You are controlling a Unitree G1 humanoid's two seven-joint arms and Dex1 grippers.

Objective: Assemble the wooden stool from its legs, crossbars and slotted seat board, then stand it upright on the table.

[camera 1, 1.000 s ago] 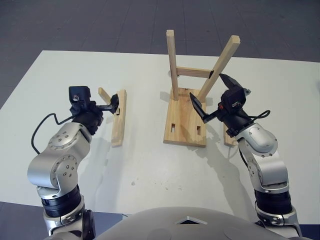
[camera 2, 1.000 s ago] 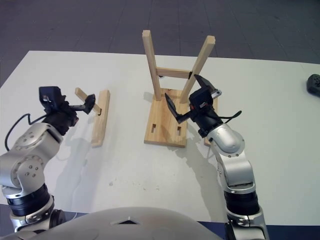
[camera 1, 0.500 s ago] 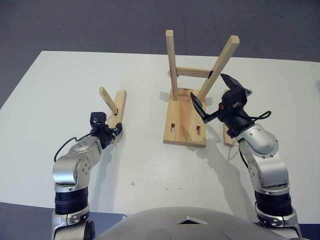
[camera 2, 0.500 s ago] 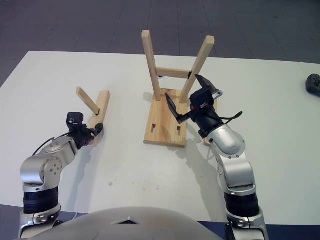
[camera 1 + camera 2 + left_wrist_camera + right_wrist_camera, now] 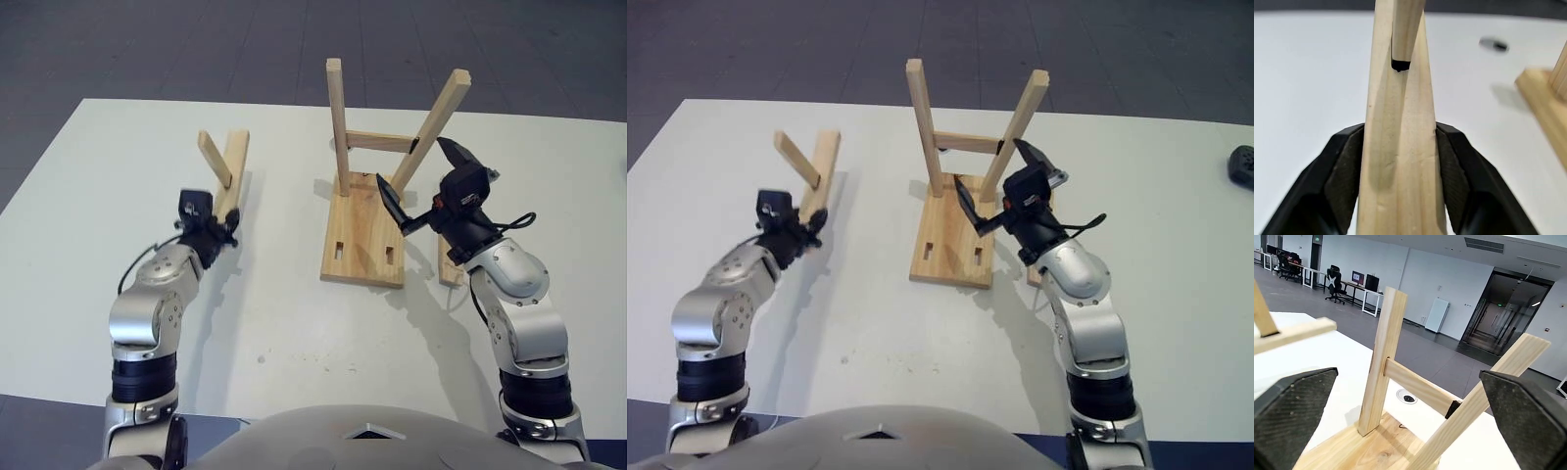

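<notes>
Wooden stool (image 5: 364,211), part-built: leg pair (image 5: 337,117) slotted upright in flat seat board (image 5: 358,262). Left gripper (image 5: 223,224) clamped on loose leg piece (image 5: 232,168), presumably for fitting; right gripper (image 5: 422,182) wide apart beside the pair, likely to take the loose piece from the left.

Silver round-jointed arms (image 5: 529,333), black wrist cables (image 5: 514,222), black tools (image 5: 409,162) with textured pads (image 5: 1293,411).

Table (image 5: 294,333): white, rectangular top. Seat board (image 5: 358,245) lies flat near the middle, two slots at its near end, two legs (image 5: 338,117) and a crossbar (image 5: 378,142) rising from its far end. A loose wooden piece (image 5: 447,274) lies just beside its right edge; a small dark object (image 5: 1242,164) lies far right.
</notes>
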